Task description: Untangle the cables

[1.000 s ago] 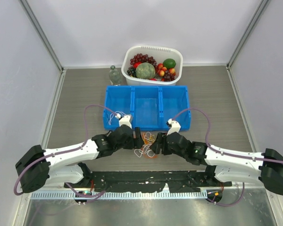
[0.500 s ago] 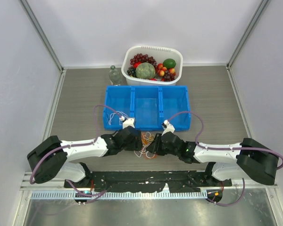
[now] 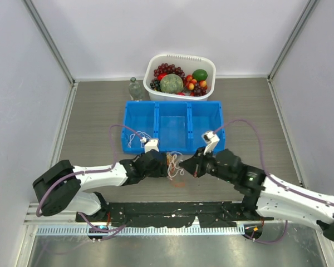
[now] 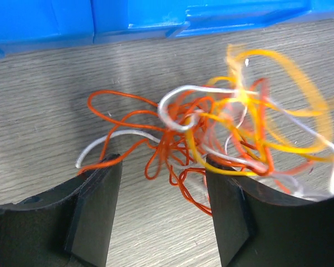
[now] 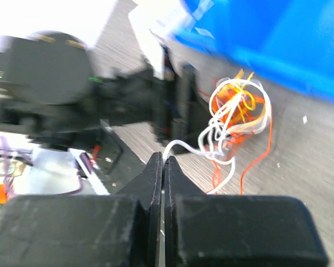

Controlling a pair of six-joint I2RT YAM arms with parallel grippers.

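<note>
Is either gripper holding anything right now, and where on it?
The right gripper pinches a white cable where it trails out of the tangle. The left gripper is partly closed around the tangle.

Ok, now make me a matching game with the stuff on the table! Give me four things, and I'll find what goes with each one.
Things:
1. white basket
2. blue tray
3. cables
4. right hand

Matches:
A. pinched shut on a white strand
B. split into three sections
C. full of fruit
D. a tangled bunch of orange, yellow and white

Pairs: 1-C, 2-B, 3-D, 4-A.
</note>
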